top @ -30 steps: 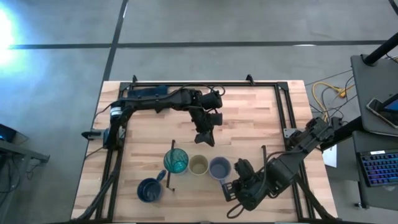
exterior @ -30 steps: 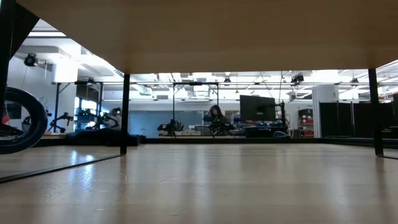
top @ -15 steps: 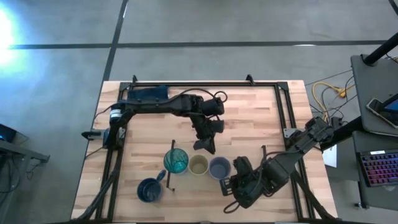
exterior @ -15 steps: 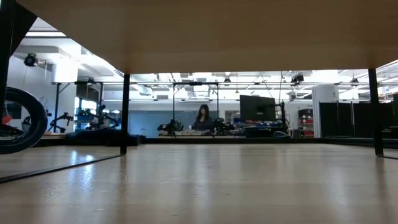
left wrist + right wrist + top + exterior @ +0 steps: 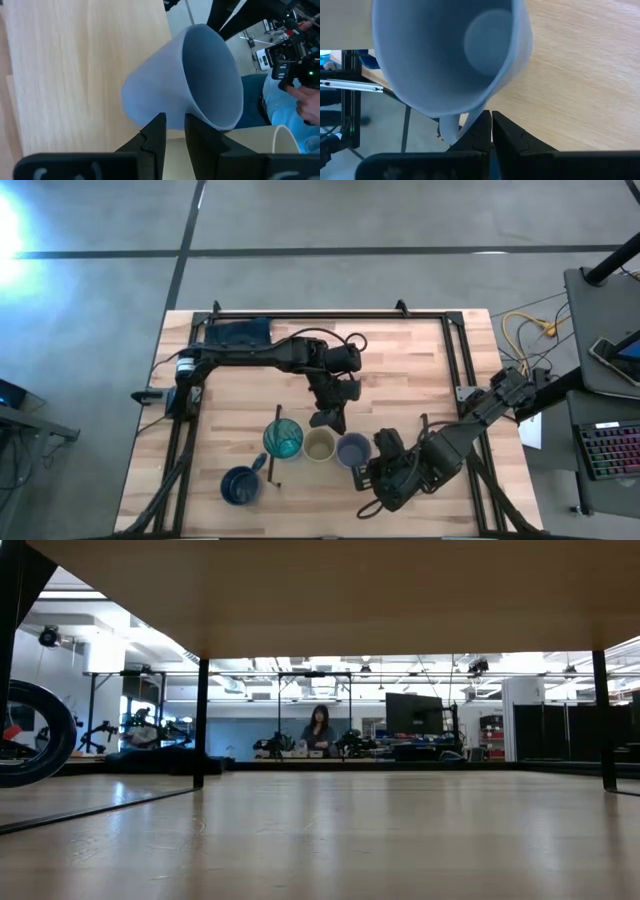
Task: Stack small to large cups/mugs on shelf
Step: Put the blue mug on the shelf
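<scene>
Lavender-grey was the colour in play: the mug stood on the shelf, last in a row with the olive cup in the middle and the teal tumbler at the other end, by the shelf's left rail. Off the shelf, on the table near the front edge, sat the dark blue mug, well clear of both arms.

Down by the front edge, the right gripper was at the lavender mug's handle side. In the right wrist view its two fingers were pressed together, right at the base of the mug's handle; whether they actually pinched it, I could not tell.

Reaching in from the far left, the left gripper hovered just behind the olive cup. In the left wrist view its fingers were slightly spread with nothing between them, the lavender mug just ahead and the olive cup's rim at the edge.

Beyond the table, the low view caught a person in the room behind.
</scene>
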Controlling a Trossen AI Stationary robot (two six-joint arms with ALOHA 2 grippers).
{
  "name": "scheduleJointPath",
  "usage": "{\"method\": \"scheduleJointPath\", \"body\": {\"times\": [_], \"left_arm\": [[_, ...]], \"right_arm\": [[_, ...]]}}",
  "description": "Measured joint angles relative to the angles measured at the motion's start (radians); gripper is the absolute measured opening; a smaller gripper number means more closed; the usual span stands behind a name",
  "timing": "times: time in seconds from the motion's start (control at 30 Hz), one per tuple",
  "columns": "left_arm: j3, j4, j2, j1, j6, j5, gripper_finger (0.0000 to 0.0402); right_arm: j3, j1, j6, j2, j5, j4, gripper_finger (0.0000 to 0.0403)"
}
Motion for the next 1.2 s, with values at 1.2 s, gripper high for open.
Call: {"method": "scheduleJointPath", "body": {"times": [1.2], "left_arm": [[-0.048, 0.143, 0.0, 0.022, -0.002, 0.002, 0.0056]], "right_arm": [[0.0, -0.041, -0.076, 0.003, -0.017, 0.054, 0.0009]]}}
